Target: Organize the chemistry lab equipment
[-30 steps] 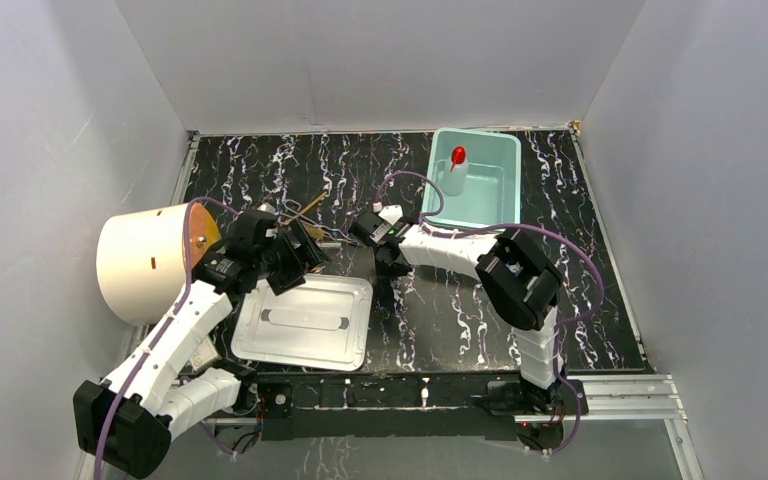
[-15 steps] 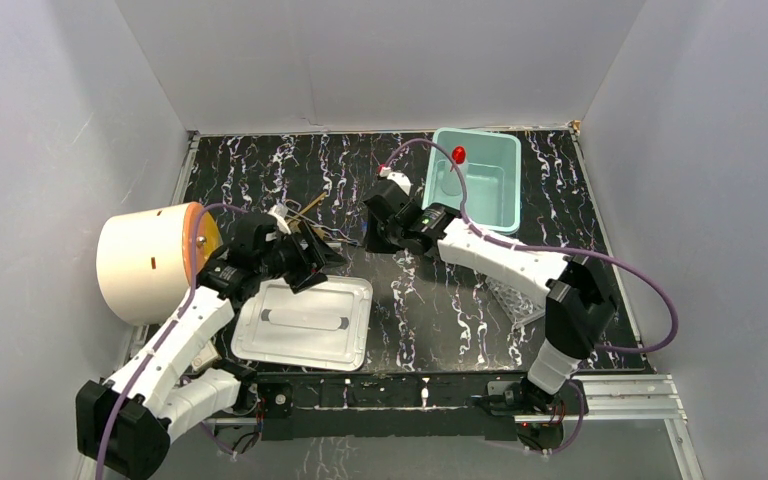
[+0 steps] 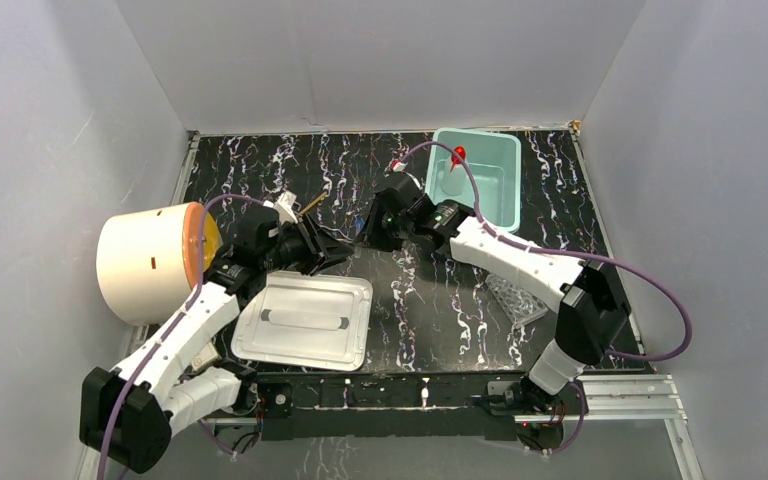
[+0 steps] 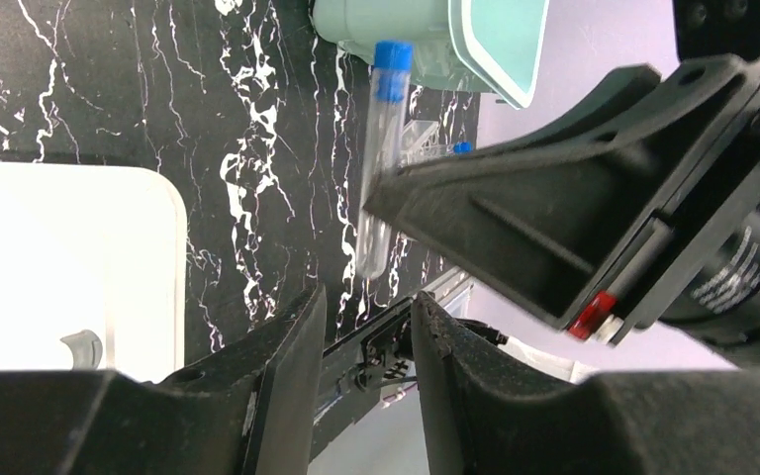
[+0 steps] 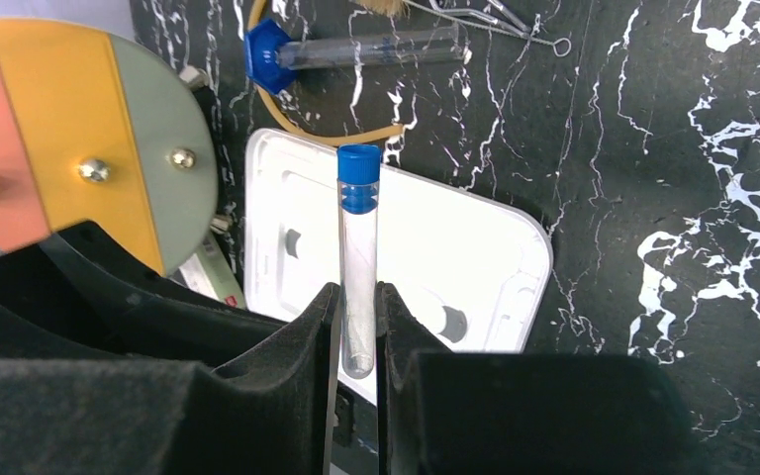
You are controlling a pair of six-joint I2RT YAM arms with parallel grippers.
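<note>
My right gripper (image 5: 359,289) is shut on the lower end of a clear tube with a blue cap (image 5: 359,247), which it holds above the white tray (image 5: 475,247). In the left wrist view the same tube (image 4: 380,168) stands just beyond my left gripper (image 4: 367,297), whose jaws are a little apart with nothing between them. From above, the left gripper (image 3: 343,244) and the right gripper (image 3: 368,230) meet tip to tip at mid table. A blue-footed measuring cylinder, amber tubing (image 5: 341,137) and a thin metal tool (image 5: 500,22) lie on the black top. The red-capped squeeze bottle (image 3: 457,158) stands in the teal bin (image 3: 505,150).
The large cream cylinder (image 3: 150,262) with its orange face lies at the left edge, close to my left arm. A clear tube rack (image 3: 515,298) sits at the right, under my right forearm. Grey walls close in the table on three sides.
My right arm has swung up and left, carrying the tube to my left gripper. The left gripper has reached right toward it, and its jaws have narrowed.
</note>
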